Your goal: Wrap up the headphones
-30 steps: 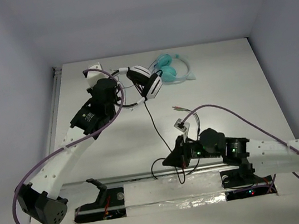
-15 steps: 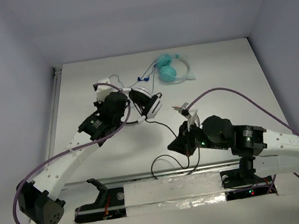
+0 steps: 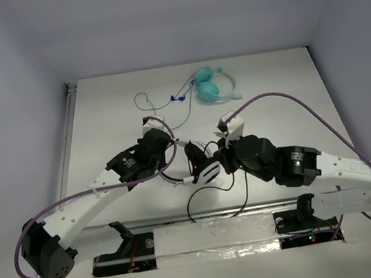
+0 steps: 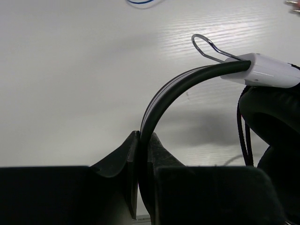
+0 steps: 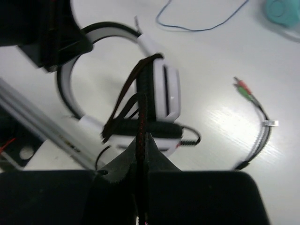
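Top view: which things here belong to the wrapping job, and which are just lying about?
Job: the headphones, headband in the shut left claw; their dark cable, pinched in the shut right claw.
Lying about: the teal headphones; their thin blue cable.

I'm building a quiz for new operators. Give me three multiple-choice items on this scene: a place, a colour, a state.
1. Where do the teal headphones lie? A) far side of the table B) near edge C) in a gripper
2. The headband's colours? A) red B) black and white C) teal
3. The left gripper is: A) open B) shut on the headband C) out of view
Key: 1 A, they lie near the table's far edge; 2 B, black with white stripes; 3 B, it pinches the band.
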`<state>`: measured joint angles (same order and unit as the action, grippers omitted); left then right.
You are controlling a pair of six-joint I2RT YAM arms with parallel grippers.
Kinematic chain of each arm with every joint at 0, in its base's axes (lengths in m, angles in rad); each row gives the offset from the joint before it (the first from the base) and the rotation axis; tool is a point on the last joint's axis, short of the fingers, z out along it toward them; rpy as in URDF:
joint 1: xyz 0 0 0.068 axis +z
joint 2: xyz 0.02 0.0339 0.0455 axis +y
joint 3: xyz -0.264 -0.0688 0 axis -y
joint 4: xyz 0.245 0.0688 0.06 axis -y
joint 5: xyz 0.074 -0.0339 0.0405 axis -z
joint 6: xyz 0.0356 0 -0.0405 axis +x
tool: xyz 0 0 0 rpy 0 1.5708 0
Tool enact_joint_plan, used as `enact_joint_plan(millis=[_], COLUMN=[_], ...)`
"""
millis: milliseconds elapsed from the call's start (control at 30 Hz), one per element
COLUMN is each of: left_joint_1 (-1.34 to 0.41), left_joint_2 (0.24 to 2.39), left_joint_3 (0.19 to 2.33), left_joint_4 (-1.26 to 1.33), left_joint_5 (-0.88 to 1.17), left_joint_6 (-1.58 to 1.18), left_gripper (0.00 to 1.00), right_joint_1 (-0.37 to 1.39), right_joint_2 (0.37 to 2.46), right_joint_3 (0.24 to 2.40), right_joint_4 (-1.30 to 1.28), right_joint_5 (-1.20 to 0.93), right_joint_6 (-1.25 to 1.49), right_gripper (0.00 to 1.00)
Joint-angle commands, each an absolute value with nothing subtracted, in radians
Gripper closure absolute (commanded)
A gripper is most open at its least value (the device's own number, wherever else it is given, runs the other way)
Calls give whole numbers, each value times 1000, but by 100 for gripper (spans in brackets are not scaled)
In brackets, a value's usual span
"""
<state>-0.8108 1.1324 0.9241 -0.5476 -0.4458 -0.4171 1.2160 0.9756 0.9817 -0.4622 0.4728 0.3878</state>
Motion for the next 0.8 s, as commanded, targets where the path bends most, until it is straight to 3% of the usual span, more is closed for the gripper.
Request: enact_joint_plan(millis=[0,400,600,767], left_joint_1=[-853,-891,-891,-891], left_joint_2=[1066,1020,968,959], left_joint_3=[928,914,960,996], left_joint_4=[-468,-419,-420,-433], left_joint_5=[-331,-178,-167,-124], left_joint_6=[-393,-315,-318,-292], left_gripper=[100,100,100,100], right_joint_1=[1178,986,962,927], right_joint_2=[1047,1183,1221,1227], right_joint_3=[1055,1083,1042,986], right_joint_4=[-388,-244,-227,-203], right_joint_5=[637,634,591,565], right_joint_6=[284,209,253,301], right_gripper=[100,100,83,78])
